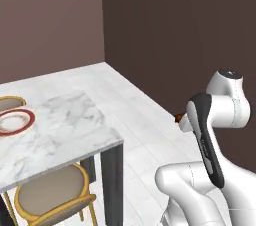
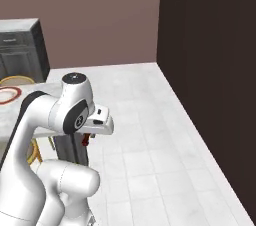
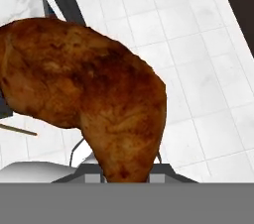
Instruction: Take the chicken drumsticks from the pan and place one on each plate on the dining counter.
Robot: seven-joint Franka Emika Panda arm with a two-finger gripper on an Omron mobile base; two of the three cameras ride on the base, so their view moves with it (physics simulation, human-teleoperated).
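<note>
Red-rimmed plate (image 1: 16,121) on dining counter (image 1: 65,125): nothing on it. Gripper (image 3: 126,174) clamped on chicken drumstick (image 3: 89,94), right of counter, plump end outward from fingers.

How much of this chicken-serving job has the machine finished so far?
Nothing looks served yet: the red-rimmed plate on the dining counter holds no chicken. In hand: the gripper is shut on one drumstick, above the floor beside the counter. Left: plating it, then the other drumstick.
</note>
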